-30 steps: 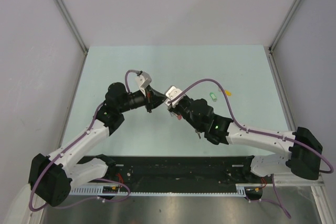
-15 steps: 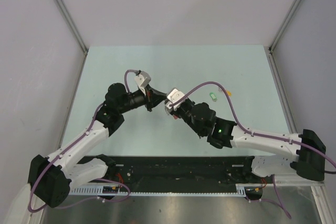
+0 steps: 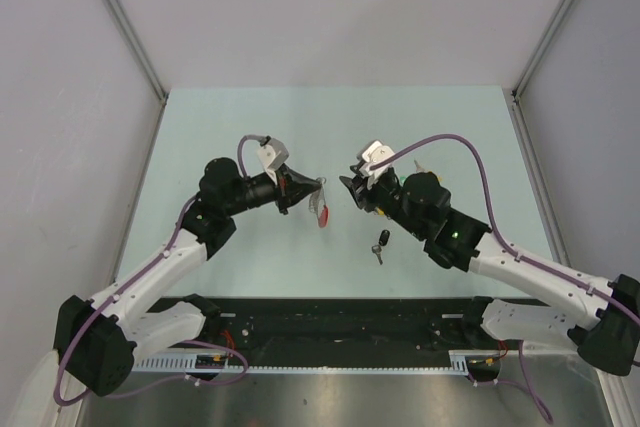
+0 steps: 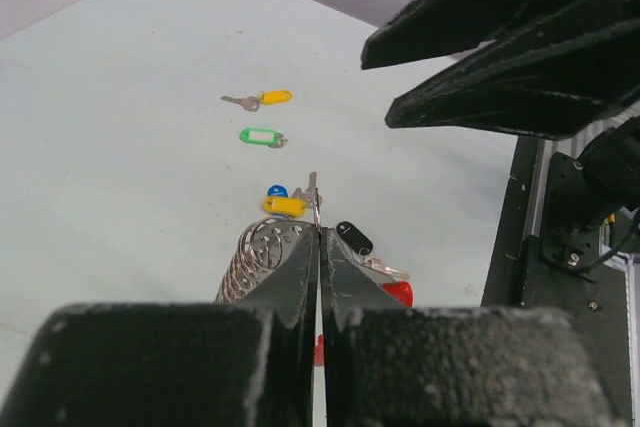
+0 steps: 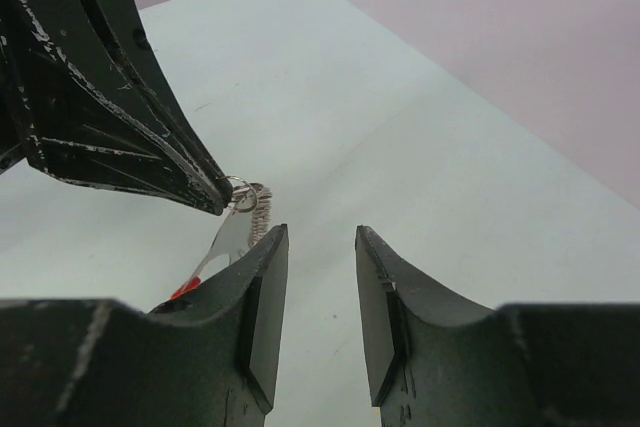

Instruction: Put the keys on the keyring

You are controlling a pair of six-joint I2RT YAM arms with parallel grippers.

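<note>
My left gripper is shut on the keyring, a coil of grey metal whose red tag hangs below the fingertips. My right gripper stands open and empty, a short way right of the keyring and apart from it. The black-headed key lies loose on the table below the two grippers. In the left wrist view a blue-and-yellow key, a green key and a yellow key lie further out on the table.
The pale green table is walled at the back and both sides. A black rail with the arm bases runs along the near edge. The right arm's forearm covers the spot where the green and yellow keys lie in the top view.
My right gripper has opened and drawn back to the right, away from the left one. The black-headed key now lies on the table. The keyring's red tag hangs in plain view.
</note>
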